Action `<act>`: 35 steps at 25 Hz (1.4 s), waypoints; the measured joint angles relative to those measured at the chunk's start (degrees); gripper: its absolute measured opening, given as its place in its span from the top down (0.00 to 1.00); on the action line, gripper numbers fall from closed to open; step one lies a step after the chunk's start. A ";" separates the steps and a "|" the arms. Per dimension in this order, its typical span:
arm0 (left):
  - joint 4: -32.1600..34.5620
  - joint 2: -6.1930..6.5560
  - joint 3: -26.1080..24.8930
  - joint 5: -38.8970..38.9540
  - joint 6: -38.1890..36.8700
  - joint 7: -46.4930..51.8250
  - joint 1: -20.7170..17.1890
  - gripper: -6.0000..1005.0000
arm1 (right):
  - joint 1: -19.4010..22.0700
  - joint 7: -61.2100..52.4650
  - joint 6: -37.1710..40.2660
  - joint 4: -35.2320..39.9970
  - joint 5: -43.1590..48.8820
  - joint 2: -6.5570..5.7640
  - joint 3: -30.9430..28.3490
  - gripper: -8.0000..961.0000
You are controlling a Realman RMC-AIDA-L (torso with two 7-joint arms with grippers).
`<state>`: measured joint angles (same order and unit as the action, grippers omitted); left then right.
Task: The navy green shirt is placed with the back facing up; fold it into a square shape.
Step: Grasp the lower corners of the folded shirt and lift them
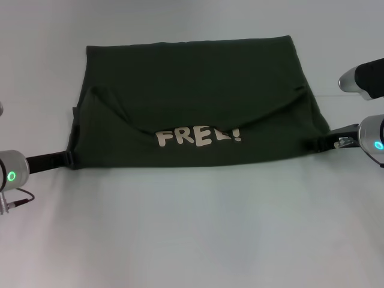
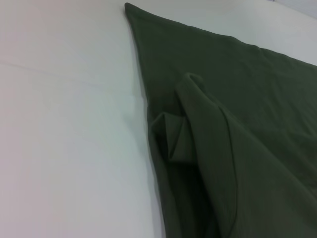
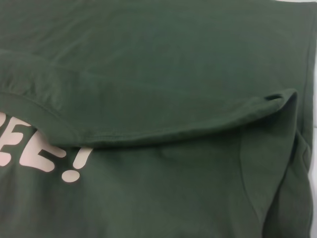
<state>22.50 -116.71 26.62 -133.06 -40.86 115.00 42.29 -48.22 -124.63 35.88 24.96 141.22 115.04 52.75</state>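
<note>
Left gripper (image 1: pixel 67 158) sits at the navy green shirt's (image 1: pixel 198 78) lower-left corner, right gripper (image 1: pixel 321 144) at its lower-right. Left's shut, can't tell if right's clamped. "FREE!" lettering (image 1: pixel 198 137) peeks out mid-frame.

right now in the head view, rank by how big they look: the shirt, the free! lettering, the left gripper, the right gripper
1. navy green shirt
2. FREE! lettering
3. left gripper and right gripper: both look alike, small dark tips at the shirt's near corners, so not ranked.

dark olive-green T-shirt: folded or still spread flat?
Partly folded. The dark olive-green T-shirt has one edge flapped over itself, sagging mid-span above cream FREE! lettering; no square yet.
</note>
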 joint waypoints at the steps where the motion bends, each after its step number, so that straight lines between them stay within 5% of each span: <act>1: 0.00 0.00 0.00 0.00 0.00 0.01 0.02 0.98 | 0.00 0.00 -0.03 -0.01 0.03 -0.03 -0.01 0.35; 5: 0.00 0.00 0.00 0.00 0.00 0.07 0.05 0.98 | 0.07 0.00 -0.28 -0.01 0.18 -0.05 -0.02 0.42; 13: 0.00 0.09 0.01 0.00 -0.01 0.12 0.08 0.98 | 0.27 0.01 -0.44 0.00 0.20 -0.23 -0.02 0.75; 35: 0.26 0.21 -0.08 -0.01 -1.02 0.23 0.30 0.98 | 2.27 -0.74 1.81 2.26 -0.31 -0.47 -2.06 0.96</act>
<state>22.77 -116.51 26.54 -133.07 -41.88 115.23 42.58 -45.95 -125.37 37.69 27.22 140.92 114.56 50.69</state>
